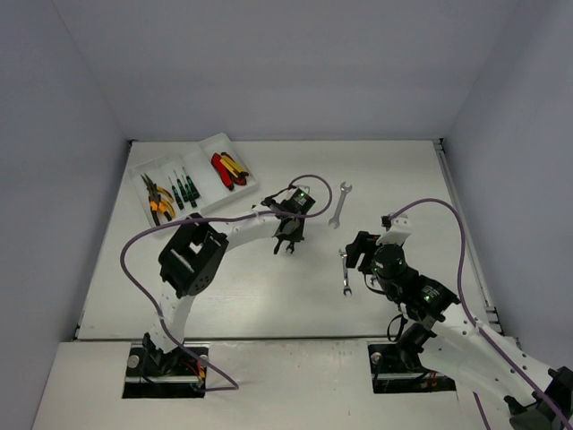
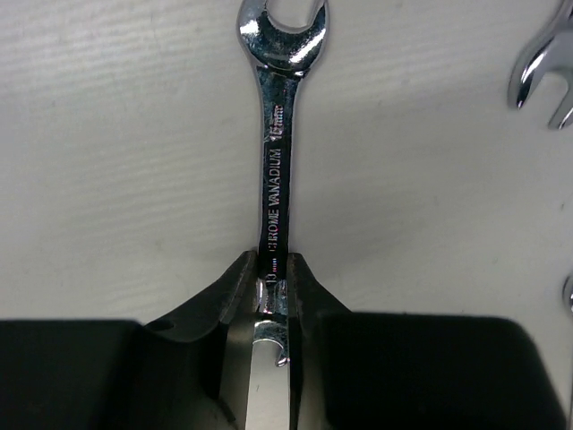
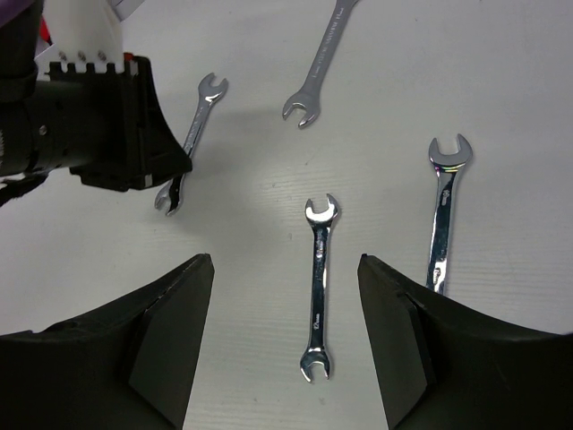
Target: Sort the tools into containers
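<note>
My left gripper [image 2: 273, 264] is shut on the shaft of a silver wrench [image 2: 276, 152], held low over the white table. It sits mid-table in the top view [image 1: 286, 240], and the right wrist view shows it [image 3: 116, 125] with that wrench [image 3: 192, 134]. My right gripper [image 3: 285, 262] is open and empty, hovering above a small silver wrench [image 3: 320, 287] that lies between its fingers. In the top view the right gripper [image 1: 356, 260] is beside that wrench [image 1: 345, 271]. The translucent tray [image 1: 218, 145] at the far left holds pliers [image 1: 158, 199], screwdrivers [image 1: 183, 191] and red and yellow knives [image 1: 228, 169].
A longer wrench [image 1: 340, 204] lies loose between the arms; it also shows in the right wrist view [image 3: 320, 67]. Another wrench [image 3: 443, 210] lies right of my right gripper. A wrench head [image 2: 542, 72] shows at the right of the left wrist view. Purple cables loop over both arms.
</note>
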`<action>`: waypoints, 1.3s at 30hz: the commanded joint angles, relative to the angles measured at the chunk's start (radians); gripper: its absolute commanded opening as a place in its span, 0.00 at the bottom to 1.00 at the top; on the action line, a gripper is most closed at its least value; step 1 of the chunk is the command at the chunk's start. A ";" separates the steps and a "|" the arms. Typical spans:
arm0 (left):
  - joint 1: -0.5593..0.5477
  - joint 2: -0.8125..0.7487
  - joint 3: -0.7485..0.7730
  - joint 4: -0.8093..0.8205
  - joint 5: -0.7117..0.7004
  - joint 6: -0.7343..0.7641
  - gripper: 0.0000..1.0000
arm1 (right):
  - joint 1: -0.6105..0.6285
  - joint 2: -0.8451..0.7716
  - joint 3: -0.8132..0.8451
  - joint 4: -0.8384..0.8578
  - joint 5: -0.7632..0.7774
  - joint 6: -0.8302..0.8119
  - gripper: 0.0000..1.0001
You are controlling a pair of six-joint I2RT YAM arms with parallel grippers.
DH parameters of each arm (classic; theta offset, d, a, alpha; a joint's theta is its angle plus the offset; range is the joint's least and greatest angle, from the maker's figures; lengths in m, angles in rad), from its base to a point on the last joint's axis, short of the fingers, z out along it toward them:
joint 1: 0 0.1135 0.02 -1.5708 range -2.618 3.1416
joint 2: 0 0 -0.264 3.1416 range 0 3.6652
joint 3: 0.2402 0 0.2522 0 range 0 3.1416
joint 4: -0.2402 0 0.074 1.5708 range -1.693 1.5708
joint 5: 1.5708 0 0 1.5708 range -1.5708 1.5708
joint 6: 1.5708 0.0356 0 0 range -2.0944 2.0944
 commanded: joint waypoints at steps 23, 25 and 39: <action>-0.011 -0.182 -0.191 -0.220 0.121 0.117 0.33 | -0.006 -0.007 -0.001 0.034 0.039 0.019 0.63; 0.002 -0.172 -0.183 -0.220 0.147 0.121 0.33 | -0.004 -0.012 -0.002 0.035 0.039 0.017 0.63; 0.023 -0.108 -0.144 -0.223 0.168 0.119 0.30 | -0.006 0.014 0.002 0.037 0.042 0.022 0.63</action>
